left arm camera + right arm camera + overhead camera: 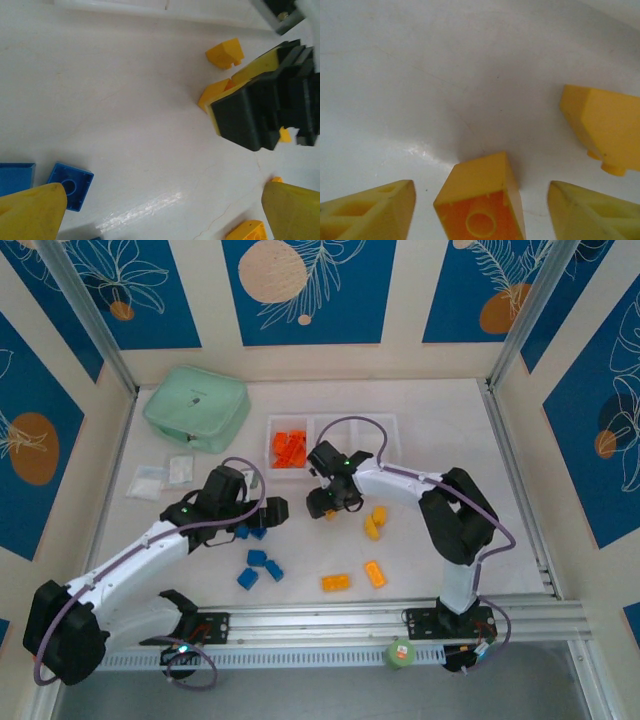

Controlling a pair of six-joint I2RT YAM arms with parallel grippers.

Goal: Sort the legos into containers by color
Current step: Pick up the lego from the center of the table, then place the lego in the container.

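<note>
On the white table, toward its back, stand the containers: 3 translucent bins joined in a row. The leftmost bin holds a heap of red-orange legos. Contents of the other two are hard to make out, since the right arm's cable crosses them.

A mint green case lies left of the containers, off their far-left corner.

The left gripper is on the near side of the containers, just off the leftmost bin & well above the table. In the wrist view it is spread wide, w/ fingertips at opposite edges & no lego gripped btwn them, so it holds nothing.

The right gripper is also on the near side of the containers, by the middle bin & close beside the left gripper. Its jaws stand partway open astride one yellow-orange lego. A gap shows on each side, so the lego isn't gripped.

Two clear bags lie well left of the containers, nearer than the case.

Blue legos are scattered near-left of the containers, two of them just beside the left gripper. More yellow-orange legos lie loose on the near side, toward the right bin's end.
</note>
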